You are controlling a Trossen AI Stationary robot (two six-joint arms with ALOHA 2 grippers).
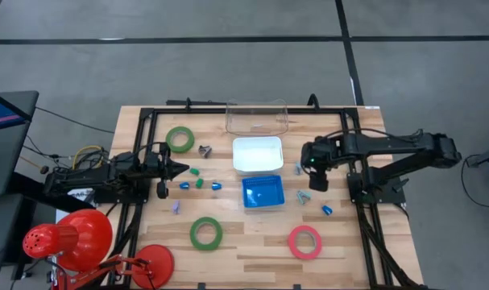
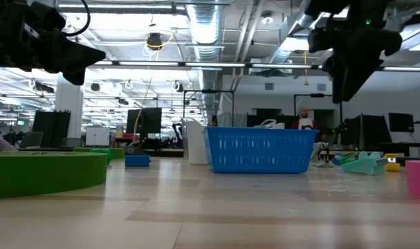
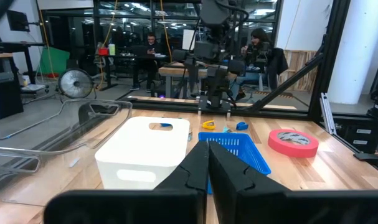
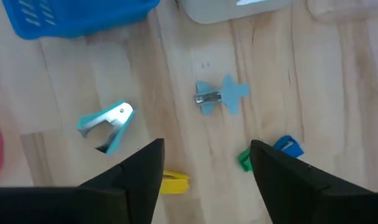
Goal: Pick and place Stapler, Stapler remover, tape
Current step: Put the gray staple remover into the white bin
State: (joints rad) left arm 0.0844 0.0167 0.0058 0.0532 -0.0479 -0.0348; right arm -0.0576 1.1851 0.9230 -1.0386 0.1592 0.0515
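Stock on your table, read from overhead with twelve o'clock at the far edge. Clear tray [image 1: 256,118] at twelve; white bin [image 1: 257,153] just below it, blue basket [image 1: 263,192] at centre. These three receivers sit in a line down the middle, probably so that either arm reaches them.

Tape, three rings: green ring [image 1: 180,138] at ten o'clock, second green ring [image 1: 205,233] at seven, pink-red ring [image 1: 304,242] at five. All lie flat on bare wood, apart from the receivers, so none looks placed yet.

Staple removers: light-blue remover [image 4: 108,124] on the wood at three o'clock, just right of the basket; a light-blue clip [image 4: 218,98] nearby, closer to the white bin. A dark remover [image 1: 205,150] sits between the upper green ring and the white bin. Small blue and green pieces lie scattered at nine o'clock; you cannot tell from here which, if any, is the stapler.

Right gripper [image 4: 204,165] hovers above the light-blue remover, fingers partly open and holding nothing, likely lining up a pick. Left gripper [image 3: 207,168] hangs at nine o'clock, fingers pressed together, empty, pointing towards centre.

Labels: none readable.
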